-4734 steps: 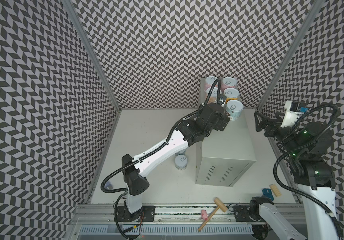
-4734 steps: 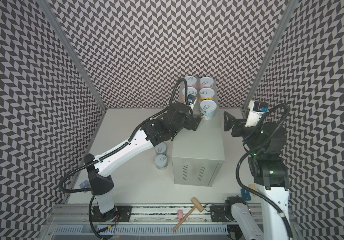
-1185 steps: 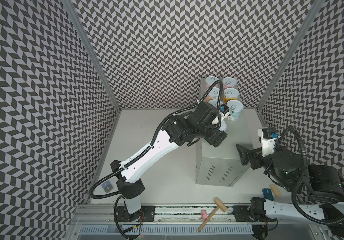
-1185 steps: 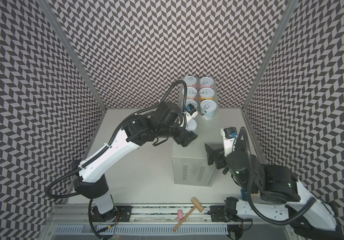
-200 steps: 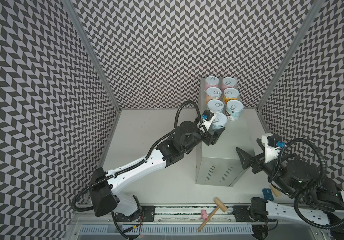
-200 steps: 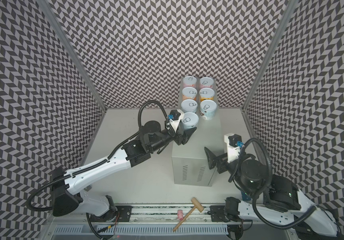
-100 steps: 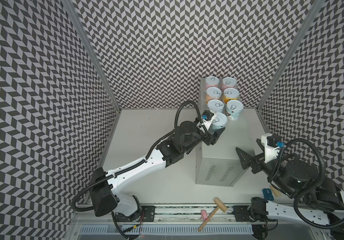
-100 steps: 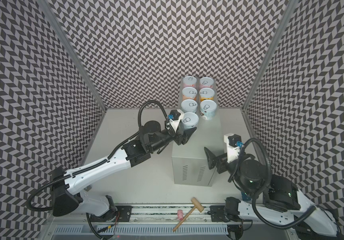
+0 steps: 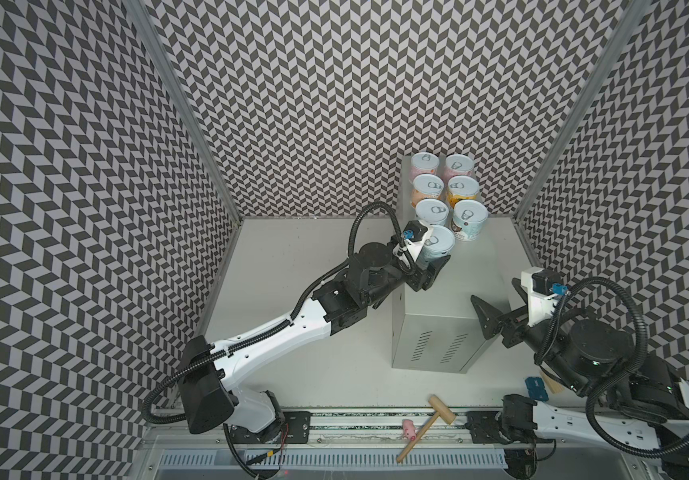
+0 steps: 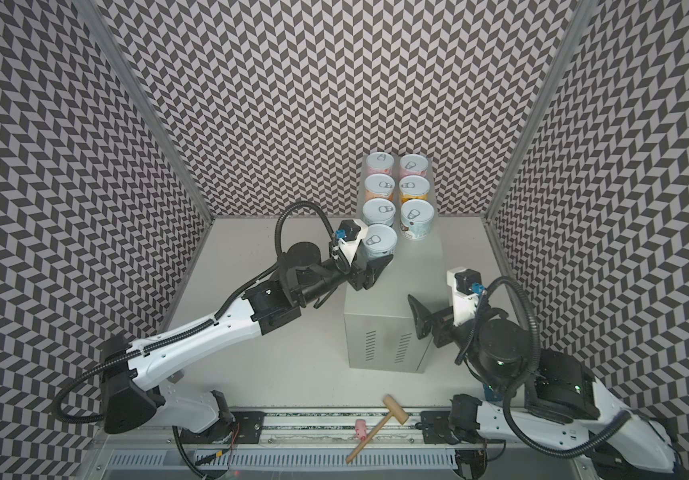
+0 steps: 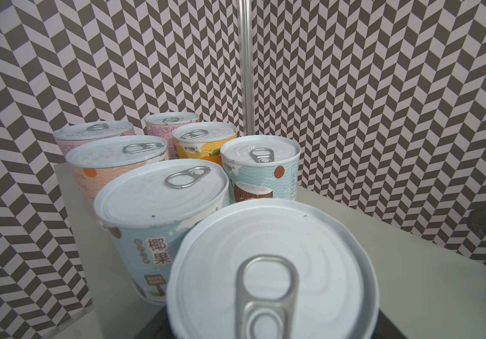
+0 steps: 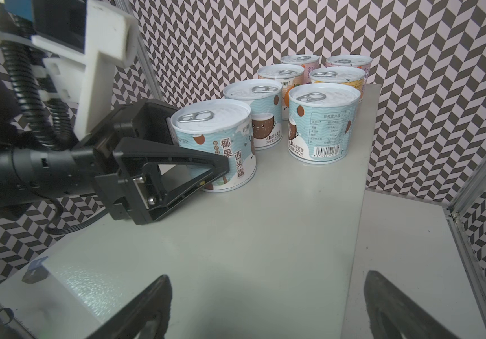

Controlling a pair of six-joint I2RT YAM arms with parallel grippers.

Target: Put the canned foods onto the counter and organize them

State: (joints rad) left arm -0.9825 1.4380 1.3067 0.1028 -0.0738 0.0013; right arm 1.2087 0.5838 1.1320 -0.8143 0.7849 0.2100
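In both top views the left tool (image 9: pixel 434 254) reached in from 8 o'clock and clasped the seventh coconut can (image 9: pixel 438 246). The can stood with its long axis upright and its pull-tab lid up, apparently set down on the counter (image 9: pixel 459 282). At its 12 o'clock stood the six placed cans (image 9: pixel 431 211) in two columns, the nearest either close or touching; I could not tell which. Letting go would likely call for a retreat toward 8 o'clock. The right tool (image 9: pixel 501 301) gaped wide and empty, well apart at 4 o'clock. The flat grey top lay bare toward 6 o'clock, and chevron walls (image 9: pixel 334 104) closed in behind.
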